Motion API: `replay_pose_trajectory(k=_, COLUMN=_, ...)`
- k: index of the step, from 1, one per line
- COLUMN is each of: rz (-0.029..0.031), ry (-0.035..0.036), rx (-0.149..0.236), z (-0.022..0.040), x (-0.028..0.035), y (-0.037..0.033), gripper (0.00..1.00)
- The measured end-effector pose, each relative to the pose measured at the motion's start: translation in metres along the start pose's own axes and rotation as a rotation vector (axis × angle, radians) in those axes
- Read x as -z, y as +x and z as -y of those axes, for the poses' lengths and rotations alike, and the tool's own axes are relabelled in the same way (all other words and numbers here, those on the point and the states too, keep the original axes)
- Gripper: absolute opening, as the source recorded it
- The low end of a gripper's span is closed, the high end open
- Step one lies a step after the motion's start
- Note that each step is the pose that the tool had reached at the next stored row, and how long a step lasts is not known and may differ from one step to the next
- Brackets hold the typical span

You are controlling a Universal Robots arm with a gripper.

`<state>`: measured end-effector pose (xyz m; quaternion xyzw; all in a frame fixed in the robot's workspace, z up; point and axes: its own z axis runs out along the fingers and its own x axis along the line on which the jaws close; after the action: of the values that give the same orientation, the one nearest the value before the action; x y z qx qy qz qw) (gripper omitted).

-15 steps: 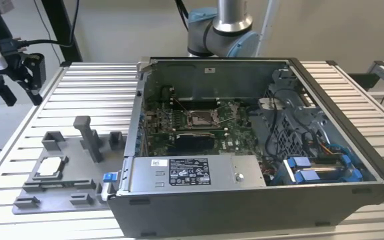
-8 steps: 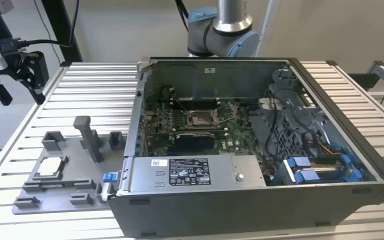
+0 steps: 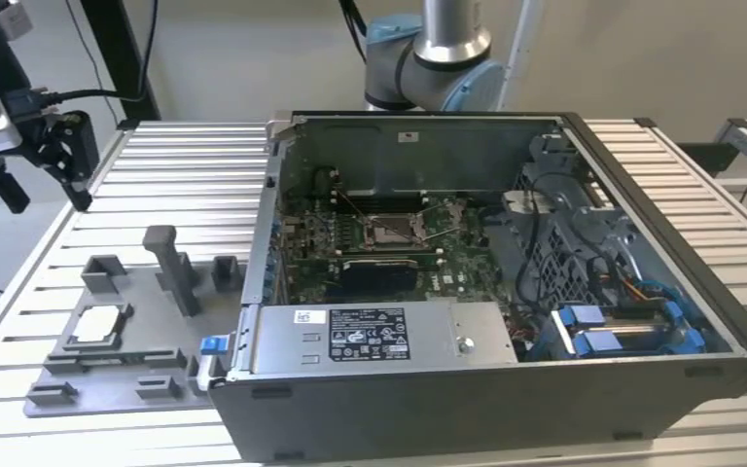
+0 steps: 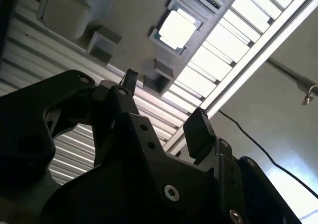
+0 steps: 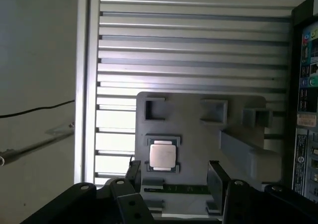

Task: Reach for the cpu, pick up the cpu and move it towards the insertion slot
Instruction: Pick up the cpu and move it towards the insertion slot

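Observation:
The cpu (image 3: 98,326), a small silvery square chip, lies flat in a recess of the grey tray (image 3: 114,381) on the exterior view's left. My gripper (image 3: 50,199) hangs open well above the table, farther back than the tray, with nothing between its black fingers. Both wrist views show the cpu (image 5: 162,155) (image 4: 176,29) beyond the spread fingertips of the gripper (image 5: 174,177) (image 4: 164,105), apart from them. The insertion slot (image 3: 393,229), a shiny metal-framed socket on the green board, sits inside the open computer case.
The open computer case (image 3: 504,389) fills the middle and the exterior view's right, with a power supply (image 3: 373,336) and blue drive brackets (image 3: 614,336). A tall grey post (image 3: 172,268) and low blocks rise from the tray. The slatted metal table (image 3: 205,165) has an edge near the gripper.

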<state>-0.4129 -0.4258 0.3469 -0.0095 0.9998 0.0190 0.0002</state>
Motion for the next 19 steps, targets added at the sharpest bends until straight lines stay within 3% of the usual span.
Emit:
replay_pose_trajectory(k=3, rz=0.0001, ry=0.0005, rx=0.000, z=0.0001, x=-0.0046, y=0.0001, gripper=1.00)
replay_pose_trajectory(k=8, rz=0.0003, ry=0.0014, rx=0.000, z=0.0002, x=-0.0060, y=0.0002, gripper=1.00)
replay_pose_trajectory(k=19, rz=0.0001, ry=0.0022, rx=-0.008, z=0.0055, x=-0.0254, y=0.0018, gripper=1.00)
